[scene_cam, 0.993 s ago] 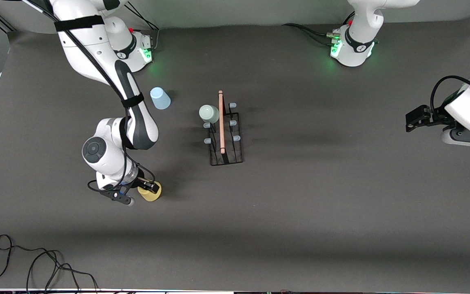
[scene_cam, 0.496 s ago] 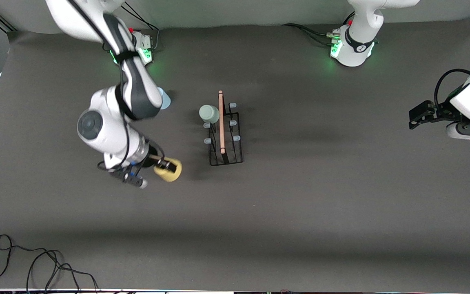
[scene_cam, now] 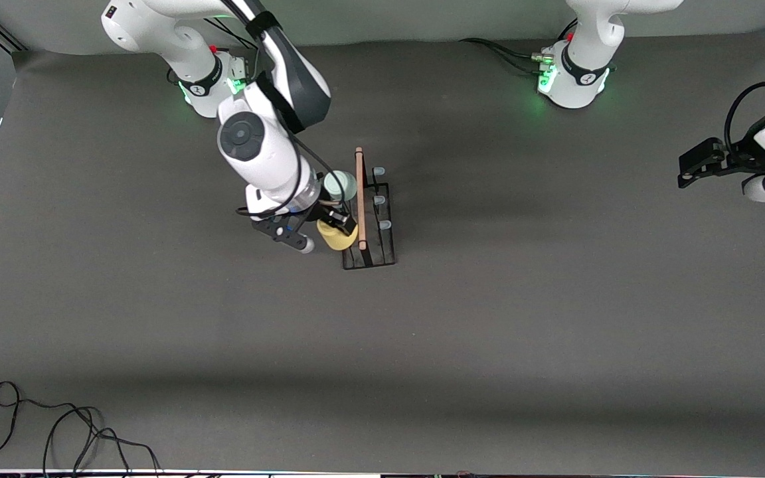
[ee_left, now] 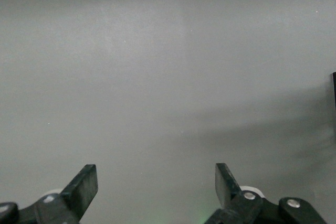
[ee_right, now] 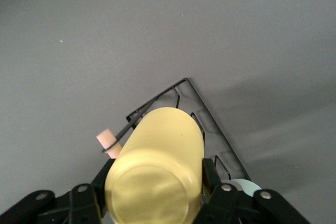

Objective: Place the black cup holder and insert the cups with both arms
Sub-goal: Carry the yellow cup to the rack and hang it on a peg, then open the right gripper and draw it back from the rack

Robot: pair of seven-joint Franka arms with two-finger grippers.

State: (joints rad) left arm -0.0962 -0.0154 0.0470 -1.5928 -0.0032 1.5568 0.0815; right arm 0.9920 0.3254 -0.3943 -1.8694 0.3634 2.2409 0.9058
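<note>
Bench: dark grey mat (scene_cam: 489, 332) under both arms; a loose black cable (scene_cam: 57, 431) lies at the edge nearest the front camera.
Black cup holder: black cup holder (scene_cam: 369, 229) stands mid-bench, its wooden rod handle (scene_cam: 360, 199) along the top; a mint green cup (scene_cam: 340, 184) already sits upside down on a prong at the end nearer the arm bases.
Right end effector: right end effector (scene_cam: 337, 226) clenched on the yellow cup (ee_right: 155, 174), fingers on opposite walls, cup bottom-up, held over the holder's prongs on the right arm's side.
Left end effector: left end effector (ee_left: 156, 187) spread wide with nothing between its fingers; it waits over bare mat at the left arm's end of the bench.
Handling: the cup is probably light, thin-walled, smooth plastic; a squeeze across the mid-wall suits it; too hard a pinch could flex it, too soft could let it slip.
Holder: the wire frame looks light and stiff; a cup pressed off-centre onto a prong might nudge or tip it.
</note>
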